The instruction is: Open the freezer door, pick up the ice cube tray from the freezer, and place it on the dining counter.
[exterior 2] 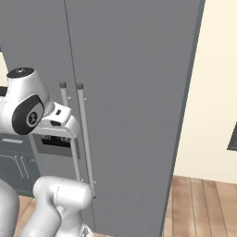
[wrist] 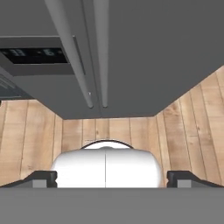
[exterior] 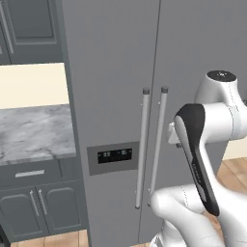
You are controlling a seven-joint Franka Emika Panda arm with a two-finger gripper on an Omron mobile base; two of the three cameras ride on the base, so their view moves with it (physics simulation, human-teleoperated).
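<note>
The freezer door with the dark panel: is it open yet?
No, the freezer door sits flush beside the plain grey door, with both silver bar handles side by side and no interior showing.

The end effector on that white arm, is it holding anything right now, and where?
Nothing is held. In the hand view the end effector is open, its fingertips set wide apart, with nothing between them, short of the closed freezer door and its handle.

A cream wall (exterior 2: pixel 210 92) filled the right; wood floor (exterior 2: pixel 203 208) lay lower right; dark cabinets (exterior: pixel 29 202) stood lower left.
</note>
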